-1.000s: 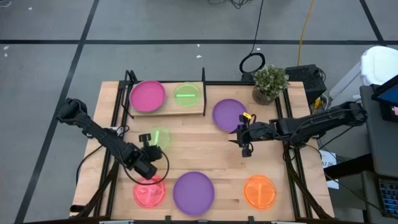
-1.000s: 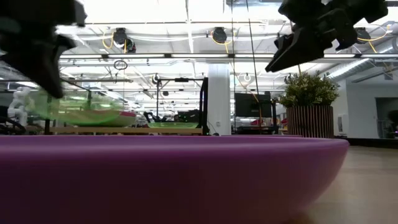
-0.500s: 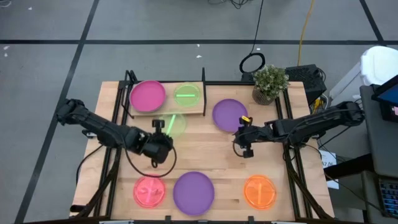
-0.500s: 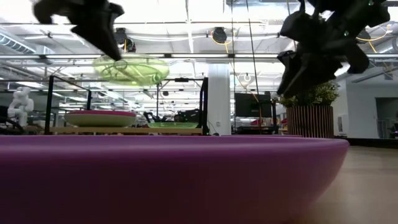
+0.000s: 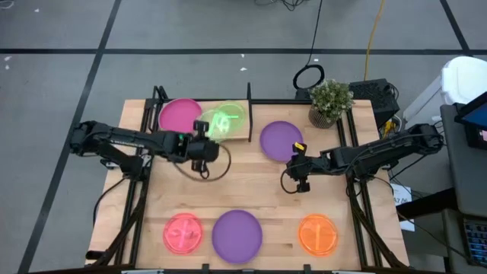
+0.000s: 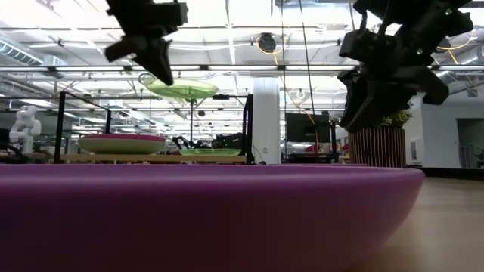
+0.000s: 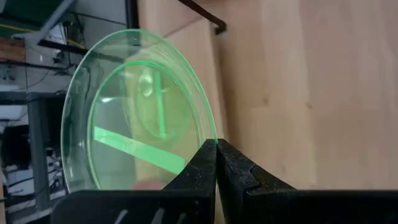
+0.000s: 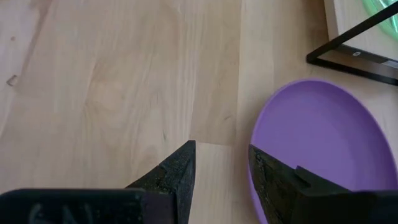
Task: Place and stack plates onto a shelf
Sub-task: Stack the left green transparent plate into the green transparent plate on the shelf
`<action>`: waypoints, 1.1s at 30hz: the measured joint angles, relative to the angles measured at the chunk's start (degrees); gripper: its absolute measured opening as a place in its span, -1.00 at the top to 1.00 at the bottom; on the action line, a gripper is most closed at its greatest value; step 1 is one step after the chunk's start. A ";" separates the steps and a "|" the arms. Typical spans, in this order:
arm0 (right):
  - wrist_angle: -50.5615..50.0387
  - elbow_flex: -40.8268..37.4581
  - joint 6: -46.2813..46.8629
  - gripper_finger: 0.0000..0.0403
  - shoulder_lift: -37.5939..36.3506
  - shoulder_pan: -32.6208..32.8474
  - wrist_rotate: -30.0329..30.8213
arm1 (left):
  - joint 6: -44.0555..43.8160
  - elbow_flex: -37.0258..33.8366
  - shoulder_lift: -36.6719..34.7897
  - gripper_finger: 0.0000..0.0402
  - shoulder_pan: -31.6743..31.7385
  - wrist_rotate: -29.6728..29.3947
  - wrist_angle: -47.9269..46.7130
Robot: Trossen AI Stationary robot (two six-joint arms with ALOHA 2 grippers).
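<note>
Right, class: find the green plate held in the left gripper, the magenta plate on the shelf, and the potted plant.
green plate [image 7: 134, 118], left wrist view, its translucent centre.
left gripper [image 7: 216, 163], left wrist view, where its fingertips pinch the rim.
magenta plate [image 5: 176, 116], high view, its centre.
shelf [image 5: 242, 135], high view, bare wooden corner.
potted plant [image 5: 330, 97], high view, its foliage.

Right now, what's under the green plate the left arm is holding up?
The shelf, with another green plate lying on it. The held green plate, pinched in the left tool, covers most of that one from above.
</note>
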 joint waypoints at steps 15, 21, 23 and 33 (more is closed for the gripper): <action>-0.01 0.00 0.00 0.35 0.00 0.00 -0.01 | 14.61 -3.27 0.00 0.99 14.26 13.37 18.62; -0.01 0.00 -0.03 0.35 0.00 0.01 -0.02 | 19.60 -8.66 0.00 0.99 16.73 15.45 27.48; -0.01 0.00 -0.15 0.35 0.00 -0.01 0.00 | 20.75 -10.25 0.00 0.99 17.15 15.52 30.83; 0.55 -0.02 -0.24 0.35 0.00 -0.12 0.13 | 22.91 -14.71 3.87 0.98 20.12 16.99 41.98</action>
